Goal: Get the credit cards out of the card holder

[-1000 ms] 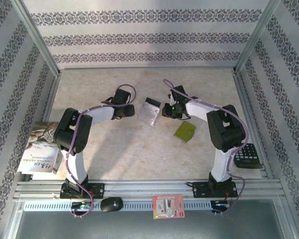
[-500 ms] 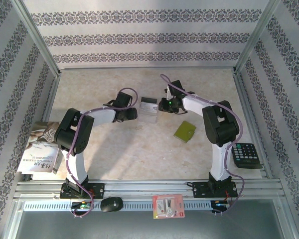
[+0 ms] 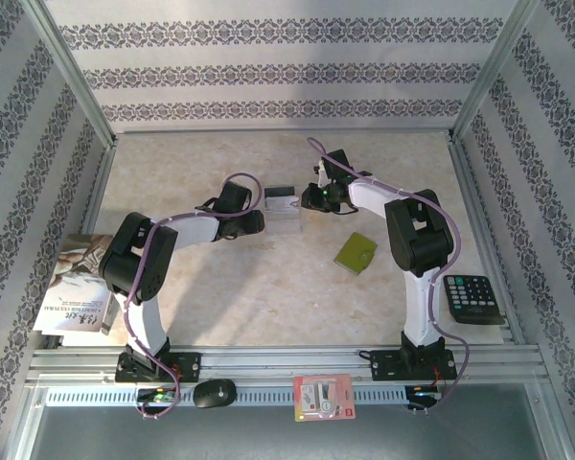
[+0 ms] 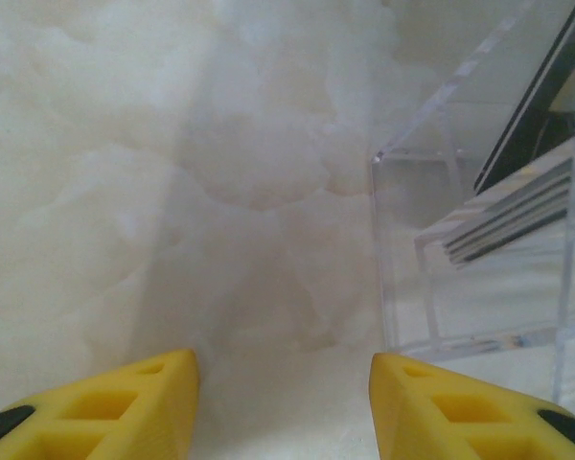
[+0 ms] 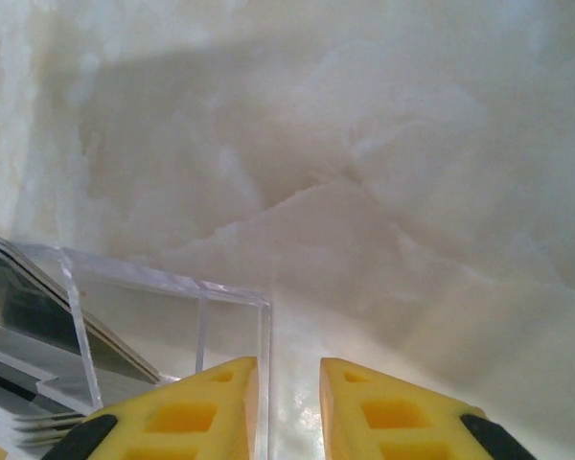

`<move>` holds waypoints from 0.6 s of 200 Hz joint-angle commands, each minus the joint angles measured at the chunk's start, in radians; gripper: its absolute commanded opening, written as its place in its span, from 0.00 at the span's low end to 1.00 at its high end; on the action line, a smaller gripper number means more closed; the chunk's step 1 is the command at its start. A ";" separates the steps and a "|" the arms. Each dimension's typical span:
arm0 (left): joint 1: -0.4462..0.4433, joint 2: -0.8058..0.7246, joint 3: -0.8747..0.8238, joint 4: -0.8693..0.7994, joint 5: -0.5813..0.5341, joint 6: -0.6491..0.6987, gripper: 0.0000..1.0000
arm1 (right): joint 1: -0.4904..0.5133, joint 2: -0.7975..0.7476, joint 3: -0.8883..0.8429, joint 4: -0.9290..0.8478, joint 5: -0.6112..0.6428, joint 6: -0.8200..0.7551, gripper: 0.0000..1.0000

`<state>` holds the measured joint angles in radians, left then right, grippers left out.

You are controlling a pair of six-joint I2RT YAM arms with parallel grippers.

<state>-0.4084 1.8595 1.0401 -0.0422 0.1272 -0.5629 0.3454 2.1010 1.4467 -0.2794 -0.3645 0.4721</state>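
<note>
Clear acrylic card holder (image 3: 283,206) stands at upper centre, credit cards (image 4: 517,218) still inside; right gripper (image 5: 288,379) fingers easing slightly apart beside its wall, left gripper (image 4: 280,383) spread and empty, so card removal can start.

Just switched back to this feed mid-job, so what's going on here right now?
The clear card holder stands on the table, credit cards slotted in it. The left end effector sits open beside it, holding nothing. The right end effector is at the other side, jaws slightly apart, nothing visibly gripped. An olive-green flat piece lies apart from it.
</note>
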 commanded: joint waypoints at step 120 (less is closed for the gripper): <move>0.032 -0.683 -0.421 0.142 -0.131 -0.142 0.99 | -0.142 -0.762 -0.692 -0.038 0.349 0.240 0.65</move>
<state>-0.3885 1.2484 0.7006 0.0147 0.0307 -0.6430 0.2230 1.4746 0.8513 -0.2272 -0.1455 0.6613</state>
